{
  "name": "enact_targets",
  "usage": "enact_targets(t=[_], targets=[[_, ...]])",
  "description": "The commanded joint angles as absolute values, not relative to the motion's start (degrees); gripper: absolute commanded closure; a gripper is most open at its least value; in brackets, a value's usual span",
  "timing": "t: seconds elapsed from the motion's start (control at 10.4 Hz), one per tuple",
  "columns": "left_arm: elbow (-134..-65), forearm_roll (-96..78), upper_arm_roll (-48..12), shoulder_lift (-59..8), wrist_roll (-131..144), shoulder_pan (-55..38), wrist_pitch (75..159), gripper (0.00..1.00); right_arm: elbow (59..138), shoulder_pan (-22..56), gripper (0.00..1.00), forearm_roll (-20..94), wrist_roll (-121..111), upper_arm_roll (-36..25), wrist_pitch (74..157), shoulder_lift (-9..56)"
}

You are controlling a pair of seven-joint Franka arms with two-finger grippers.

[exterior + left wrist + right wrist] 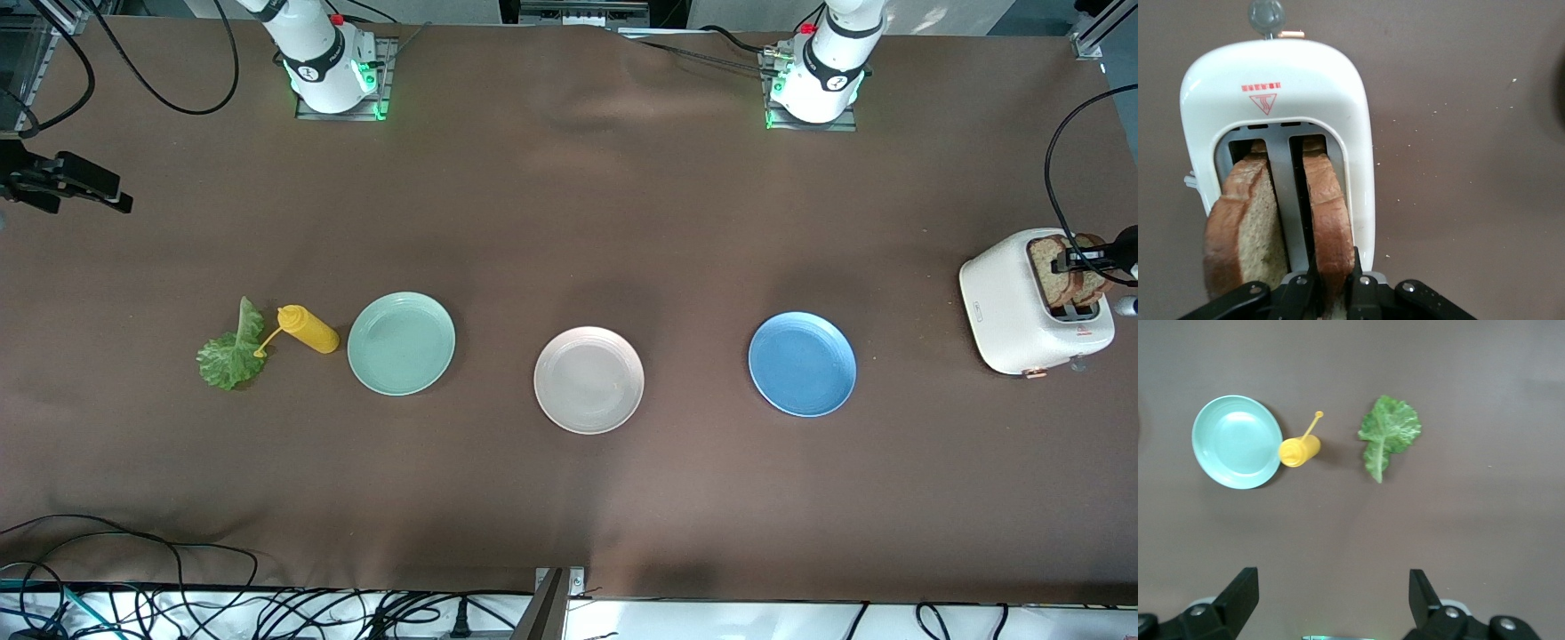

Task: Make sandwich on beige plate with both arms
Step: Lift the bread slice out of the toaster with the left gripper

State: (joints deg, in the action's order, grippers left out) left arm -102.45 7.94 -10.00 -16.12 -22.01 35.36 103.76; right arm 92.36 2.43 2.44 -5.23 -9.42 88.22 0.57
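Observation:
Two brown bread slices stand in the slots of a white toaster [1013,311] [1271,80] at the left arm's end of the table. My left gripper [1086,260] [1333,267] is over the toaster, shut on the bread slice [1328,207] in the slot toward the plates. The second slice [1245,227] leans beside it, free. The beige plate [589,380] lies bare mid-table. A green lettuce leaf [229,351] [1388,435] lies flat toward the right arm's end. My right gripper [98,187] [1331,587] hangs high at that end, open and holding nothing.
A yellow squeeze bottle [307,329] [1299,449] lies between the lettuce and a mint-green plate [401,343] [1236,441]. A blue plate [802,364] sits between the beige plate and the toaster. Cables run along the table's near edge.

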Motion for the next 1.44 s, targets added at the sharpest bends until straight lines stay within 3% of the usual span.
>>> enact_targets(t=[0.0,0.38,0.67,1.06,1.35], targets=[[-95.74,9.05,-10.63,-15.47,-25.57,35.24,95.31,1.00,92.55,2.55,0.00,1.50,-5.89,-10.20,89.03,1.14],[-86.59,1.89,-14.32,-15.47,-23.57,35.16,83.52,1.00,92.46,2.46,0.00,1.67,-5.98,-10.20,89.30,1.41],[-87.01,-8.06,-19.49,-15.47,-9.46,34.63,81.39,1.00,92.29,2.46,0.00,1.58,-5.98,-10.28,89.47,1.23],[-88.14,-25.10,-21.88,-20.11,2.18,32.87,85.49,1.00,92.37,2.37,0.00,1.84,-5.98,-10.54,89.21,0.70],[-92.18,-33.28,-21.97,-21.61,10.42,23.94,98.65,1.00,92.55,2.02,0.00,1.84,-5.89,-12.38,89.12,1.40]])
